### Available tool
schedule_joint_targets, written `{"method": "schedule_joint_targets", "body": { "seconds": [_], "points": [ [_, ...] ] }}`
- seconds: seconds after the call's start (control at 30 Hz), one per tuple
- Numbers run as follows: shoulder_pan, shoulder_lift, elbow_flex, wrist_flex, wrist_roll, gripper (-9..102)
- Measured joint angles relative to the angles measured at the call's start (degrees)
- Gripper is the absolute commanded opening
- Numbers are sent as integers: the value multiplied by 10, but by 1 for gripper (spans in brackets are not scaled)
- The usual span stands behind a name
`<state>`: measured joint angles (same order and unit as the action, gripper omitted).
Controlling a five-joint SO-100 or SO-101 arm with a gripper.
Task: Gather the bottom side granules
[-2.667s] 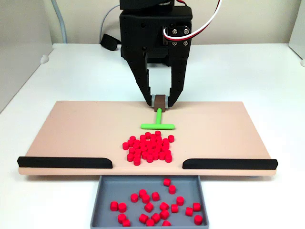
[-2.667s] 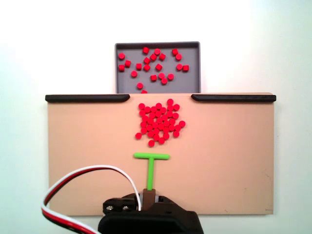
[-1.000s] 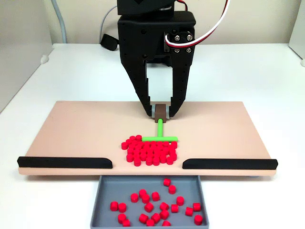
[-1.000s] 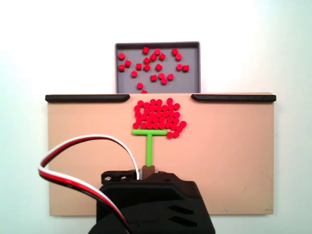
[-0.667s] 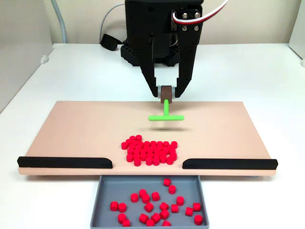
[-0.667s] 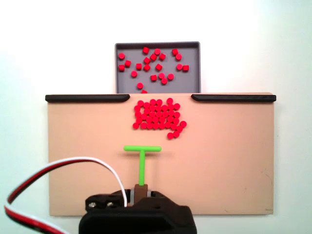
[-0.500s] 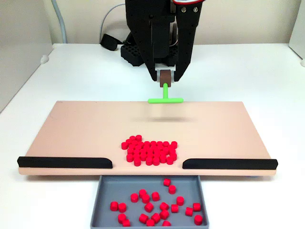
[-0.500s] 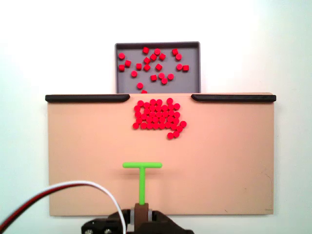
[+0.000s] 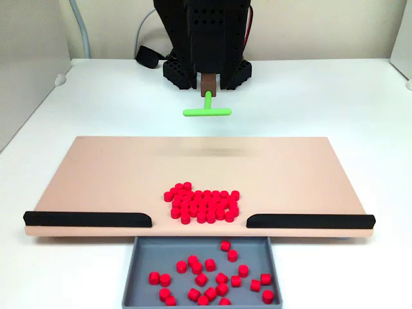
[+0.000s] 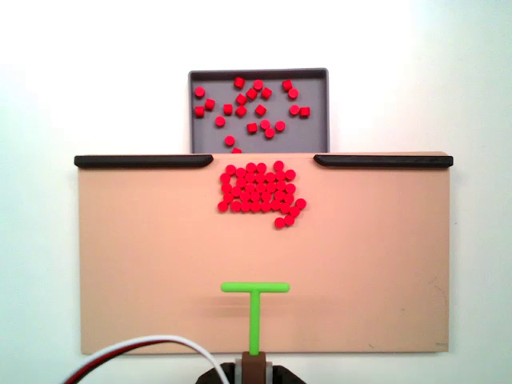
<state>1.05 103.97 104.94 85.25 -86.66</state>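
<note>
The granules are a dense cluster of small red pellets on the tan board, close to the gap between two black rails. A couple of pellets trail at the cluster's lower right in a fixed view. My gripper is shut on the brown handle of a green T-shaped pusher. The pusher hangs in the air, raised over the board's edge farthest from the rails and well apart from the cluster.
A grey tray with loose scattered red pellets sits just beyond the gap. Black rails line that board edge on either side. A black object lies on the white table behind the arm.
The pusher pressed the granules into a tighter block near the gap. My gripper then lifted and drew the pusher back to the board's opposite edge. The cluster has stayed still since.
</note>
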Motion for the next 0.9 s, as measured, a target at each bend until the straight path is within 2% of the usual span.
{"method": "schedule_joint_targets", "body": {
  "seconds": [0.9],
  "points": [
    [3,-11,1,0,-36,0]
  ]
}}
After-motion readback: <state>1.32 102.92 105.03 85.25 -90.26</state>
